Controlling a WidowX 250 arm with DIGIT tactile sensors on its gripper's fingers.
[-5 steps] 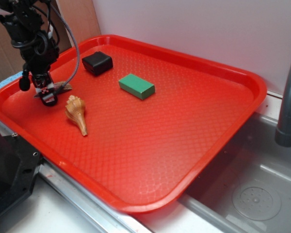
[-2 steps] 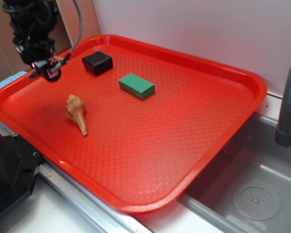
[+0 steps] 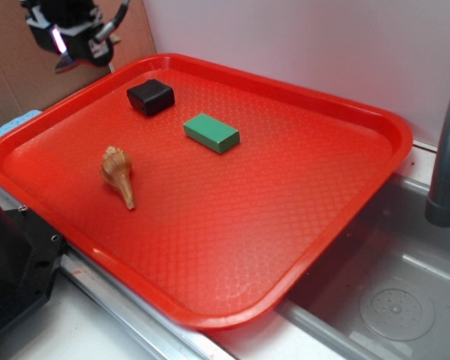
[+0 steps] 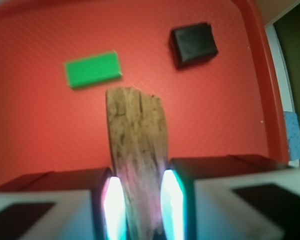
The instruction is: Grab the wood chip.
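Now up high over the far left corner of the red tray, gripper squeezed tight on the wood chip, grabbing step looking done, next only a steady hold, well above the shell.

Rough, dry grey-brown wood with open grain and dark flecks on the wood chip, pinched between smooth glossy pads of the black plastic end effector. Shiny red plastic with a fine pebbled texture across the tray. Glossy orange-tan shell, ridged at the crown, on the seashell at 9 o'clock. Matt green block; dull black block at 11 o'clock. Smooth grey plastic on the sink and the faucet pipe at 3 o'clock.
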